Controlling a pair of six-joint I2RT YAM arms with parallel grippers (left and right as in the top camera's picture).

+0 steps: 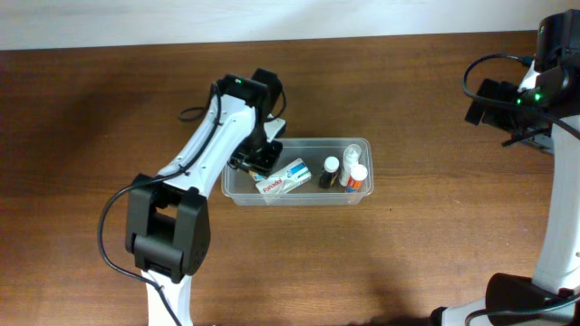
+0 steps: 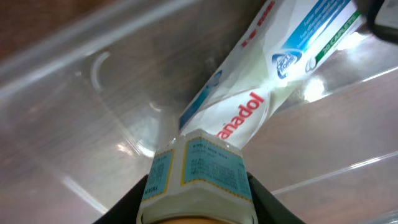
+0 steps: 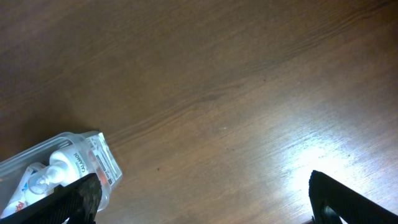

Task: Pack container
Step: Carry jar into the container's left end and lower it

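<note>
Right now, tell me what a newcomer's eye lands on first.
The clear container mid-table draws the eye, with a Panadol pack and small bottles inside. The left end effector dips into its left end, gripping a small labelled item above the Panadol pack. The right end effector hangs open over the table, far right.

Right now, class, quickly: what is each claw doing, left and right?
Left claw: closed on a small blue-labelled pack, over the container.
Right claw: open, holding nothing.
</note>
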